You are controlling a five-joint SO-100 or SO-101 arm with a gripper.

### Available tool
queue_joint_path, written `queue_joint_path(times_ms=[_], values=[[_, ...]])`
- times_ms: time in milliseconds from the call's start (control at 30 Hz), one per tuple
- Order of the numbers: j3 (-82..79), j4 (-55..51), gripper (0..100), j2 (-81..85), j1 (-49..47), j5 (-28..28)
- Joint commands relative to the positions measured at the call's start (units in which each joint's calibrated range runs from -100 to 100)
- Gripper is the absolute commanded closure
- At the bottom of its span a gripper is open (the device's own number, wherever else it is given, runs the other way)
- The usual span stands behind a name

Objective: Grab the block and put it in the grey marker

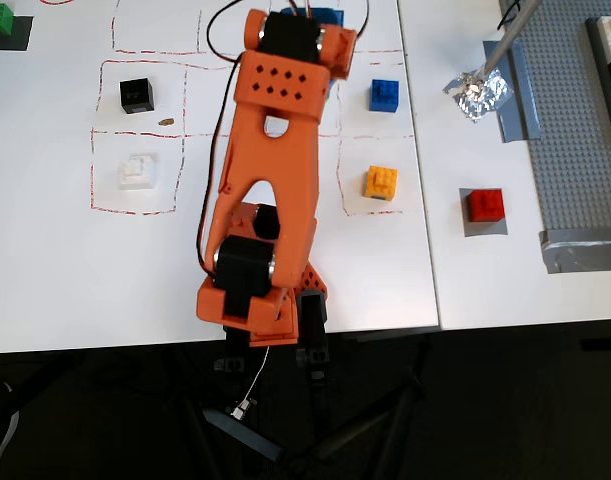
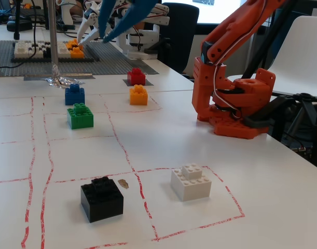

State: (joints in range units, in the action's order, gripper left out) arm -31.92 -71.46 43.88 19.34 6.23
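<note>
Red block (image 1: 485, 205): sits squarely on the grey marker (image 1: 482, 228) in the overhead view, studs up; in the fixed view it (image 2: 136, 77) stands on the same grey patch (image 2: 146, 82) at the far side of the counter.
Grey marker: a small flat square of tape, its edges showing around the block's base, just beside the long grey baseplate (image 1: 575, 130).
Pincer: its tip is hidden under the arm's own body in the overhead view and runs out of the top of the fixed view, so I cannot tell whether the jaws stand apart or together.
Arm (image 1: 270, 190): orange, folded over the middle of the counter in the overhead view, well apart from the red block; its base (image 2: 233, 116) stands at the right of the fixed view.
Counter (image 1: 55, 290): white, marked with red dashed squares.
Yellow brick (image 1: 381, 182): inside a dashed square, near the red block on its left in the overhead view.
Blue brick (image 1: 385, 95): in the square above the yellow one in the overhead view.
Green brick (image 2: 80, 115): just in front of the blue brick in the fixed view.
Black brick (image 1: 137, 95): in a square on the left side of the overhead view.
White brick (image 1: 137, 170): in the square below the black one in the overhead view.
Foil wad (image 1: 477, 90): crumpled at the foot of a thin metal pole, near a blue-grey tape strip (image 1: 518, 95).
</note>
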Motion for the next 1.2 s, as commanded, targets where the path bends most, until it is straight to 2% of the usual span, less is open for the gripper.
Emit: queue_joint_path(times_ms=[0, 233, 500, 667, 1167], values=[[-6.88, 9.26, 100, 8.64, -4.48, -4.25], [-30.27, 20.44, 100, 24.84, -11.18, -7.57], [-48.50, 21.83, 100, 37.34, -18.06, -8.60], [-58.47, 21.83, 100, 44.75, -18.68, -8.21], [-67.17, 20.77, 100, 53.88, -19.12, -7.42]])
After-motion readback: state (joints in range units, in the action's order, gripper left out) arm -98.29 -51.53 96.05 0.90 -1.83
